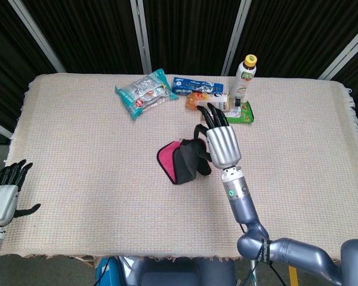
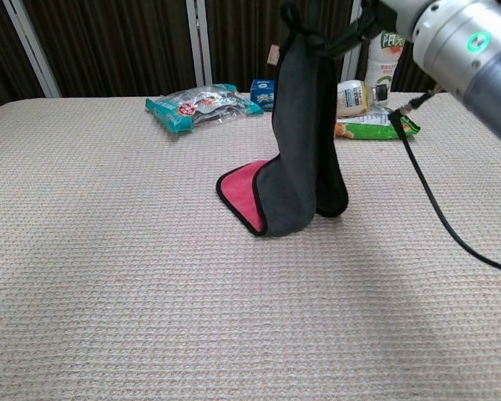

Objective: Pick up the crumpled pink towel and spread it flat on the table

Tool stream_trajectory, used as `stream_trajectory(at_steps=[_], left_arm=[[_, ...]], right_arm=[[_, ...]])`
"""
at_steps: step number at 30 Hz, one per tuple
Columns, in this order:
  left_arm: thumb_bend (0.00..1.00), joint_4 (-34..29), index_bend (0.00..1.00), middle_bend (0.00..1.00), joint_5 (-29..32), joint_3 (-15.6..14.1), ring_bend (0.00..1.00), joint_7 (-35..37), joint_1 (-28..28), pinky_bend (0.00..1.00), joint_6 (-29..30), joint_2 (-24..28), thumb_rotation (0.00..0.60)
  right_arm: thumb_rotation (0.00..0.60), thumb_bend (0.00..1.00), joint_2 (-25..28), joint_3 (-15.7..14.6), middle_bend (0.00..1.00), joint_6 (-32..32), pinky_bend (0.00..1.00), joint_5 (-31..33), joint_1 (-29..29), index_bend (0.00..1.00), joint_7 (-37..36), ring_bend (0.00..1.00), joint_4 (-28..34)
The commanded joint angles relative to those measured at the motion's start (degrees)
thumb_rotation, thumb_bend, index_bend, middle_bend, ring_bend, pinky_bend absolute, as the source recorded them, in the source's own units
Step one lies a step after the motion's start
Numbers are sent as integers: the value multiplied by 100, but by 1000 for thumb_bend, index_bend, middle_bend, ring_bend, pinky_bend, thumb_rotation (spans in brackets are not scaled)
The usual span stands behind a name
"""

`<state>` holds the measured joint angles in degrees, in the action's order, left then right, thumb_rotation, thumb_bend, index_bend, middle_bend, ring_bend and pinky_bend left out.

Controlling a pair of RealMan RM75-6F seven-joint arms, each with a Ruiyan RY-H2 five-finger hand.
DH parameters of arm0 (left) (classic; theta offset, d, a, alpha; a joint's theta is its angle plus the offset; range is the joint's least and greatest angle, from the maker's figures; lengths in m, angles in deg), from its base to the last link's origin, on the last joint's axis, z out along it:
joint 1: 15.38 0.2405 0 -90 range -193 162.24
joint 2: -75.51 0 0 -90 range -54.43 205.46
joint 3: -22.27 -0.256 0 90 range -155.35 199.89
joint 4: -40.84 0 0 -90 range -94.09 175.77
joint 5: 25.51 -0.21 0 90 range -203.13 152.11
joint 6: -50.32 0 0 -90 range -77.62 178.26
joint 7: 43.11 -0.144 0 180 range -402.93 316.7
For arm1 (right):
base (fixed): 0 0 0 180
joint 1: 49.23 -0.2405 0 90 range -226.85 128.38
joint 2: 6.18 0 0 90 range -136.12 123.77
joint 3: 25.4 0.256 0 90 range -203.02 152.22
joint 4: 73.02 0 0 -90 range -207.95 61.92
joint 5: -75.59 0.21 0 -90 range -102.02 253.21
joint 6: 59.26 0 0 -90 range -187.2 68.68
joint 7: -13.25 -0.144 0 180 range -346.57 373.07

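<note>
The towel (image 2: 305, 142) is pink on one side and dark grey on the other, with a black hem. It hangs stretched upward from my right hand (image 1: 222, 143), which grips its upper edge high above the table. Its lower end still lies on the cloth, with a pink corner (image 2: 244, 185) spread to the left. In the head view the towel (image 1: 179, 162) shows as a pink and grey fold just left of the hand. In the chest view the fingers (image 2: 361, 18) show at the top edge, with the wrist and forearm to their right. My left hand (image 1: 3, 196) stays off the table's near left corner, holding nothing.
Along the far edge lie a teal snack bag (image 1: 144, 92), a blue packet (image 1: 194, 83), a green packet (image 1: 235, 113) and a lying bottle (image 1: 212, 101). An upright drink bottle (image 1: 243, 76) stands just behind the raised hand. The arm's cable (image 2: 434, 200) trails to the right.
</note>
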<state>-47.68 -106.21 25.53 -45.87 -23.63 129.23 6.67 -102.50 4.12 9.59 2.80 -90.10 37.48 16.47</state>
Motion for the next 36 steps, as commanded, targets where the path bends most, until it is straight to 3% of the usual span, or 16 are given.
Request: stream_trajectory(at_steps=[1, 16, 24, 33, 36], left_arm=[[0, -14, 0, 0, 72, 20, 0, -25, -21, 10, -59, -15, 600], [0, -78, 0, 0, 460, 174, 0, 28, -199, 10, -439, -115, 600], [0, -200, 0, 0, 704, 368, 0, -79, -414, 10, -677, -85, 600], [0, -393, 3, 0, 1048, 626, 0, -232, -697, 13, -909, -200, 600], [0, -435, 23, 0, 1222, 833, 0, -291, -888, 17, -986, -346, 600]], right_arm=[[600, 390, 266, 241, 166, -140, 142, 265, -205, 607, 280, 70, 254], [600, 390, 810, 870, 166, -348, 142, 1065, -1008, 608, 956, 70, 519], [600, 390, 1172, 1271, 166, -515, 142, 1558, -1563, 613, 1233, 71, 216], [600, 390, 1635, 1219, 166, -625, 142, 1782, -1703, 613, 1122, 71, -23], [600, 391, 1761, 1141, 166, -634, 142, 1744, -1662, 613, 930, 71, 47]])
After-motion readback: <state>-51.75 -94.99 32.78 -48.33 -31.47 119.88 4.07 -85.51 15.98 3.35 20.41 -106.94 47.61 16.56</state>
